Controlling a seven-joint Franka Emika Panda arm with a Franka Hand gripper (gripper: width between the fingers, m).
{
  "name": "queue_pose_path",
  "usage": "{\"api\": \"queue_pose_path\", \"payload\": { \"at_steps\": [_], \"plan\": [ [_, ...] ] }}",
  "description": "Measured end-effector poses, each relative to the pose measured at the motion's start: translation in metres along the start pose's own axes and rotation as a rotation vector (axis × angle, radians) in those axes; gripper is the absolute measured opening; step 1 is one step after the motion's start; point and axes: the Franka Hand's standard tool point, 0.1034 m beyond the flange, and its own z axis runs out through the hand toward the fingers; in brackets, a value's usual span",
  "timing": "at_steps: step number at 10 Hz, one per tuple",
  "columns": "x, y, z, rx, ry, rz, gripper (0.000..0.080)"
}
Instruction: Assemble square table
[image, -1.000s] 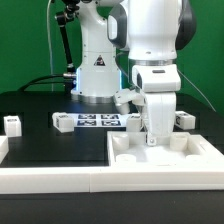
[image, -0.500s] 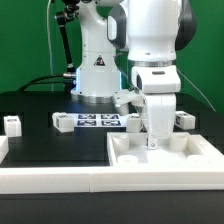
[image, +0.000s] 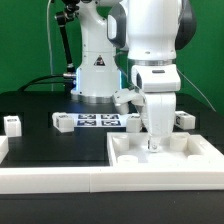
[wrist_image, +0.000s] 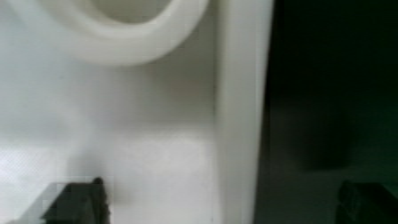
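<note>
A white robot arm (image: 150, 50) reaches straight down. Its tool (image: 152, 143) is low inside a large white plastic square tray with raised rims (image: 178, 158). The tray lies on a black tabletop (image: 40, 145), toward the exterior view's right. Behind it lies the flat white marker board (image: 98, 121). A small white tagged block (image: 12, 124) stands far to the exterior view's left, a second block (image: 62, 121) just beside the marker board, and a third block (image: 183, 118) beyond the arm. A long white bar (image: 55, 180) runs along the front.

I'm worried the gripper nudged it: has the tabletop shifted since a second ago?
No. The tabletop lies where it was, judged against the marker board in the exterior view.
</note>
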Motion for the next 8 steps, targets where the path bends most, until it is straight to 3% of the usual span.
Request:
{"api": "queue_pose_path", "payload": {
  "at_steps": [2,4,7,8],
  "plan": [
    [0.004,-0.009,-0.013,-0.021,-0.001,0.067,0.0649],
    [0.02,-0.029,-0.033,-0.032,-0.005,0.201,0.0649],
    [0.058,-0.042,-0.035,-0.03,0.003,0.456,0.0649],
    [0.057,-0.042,-0.035,-0.029,0.0,0.421,0.0649]
  ]
}}
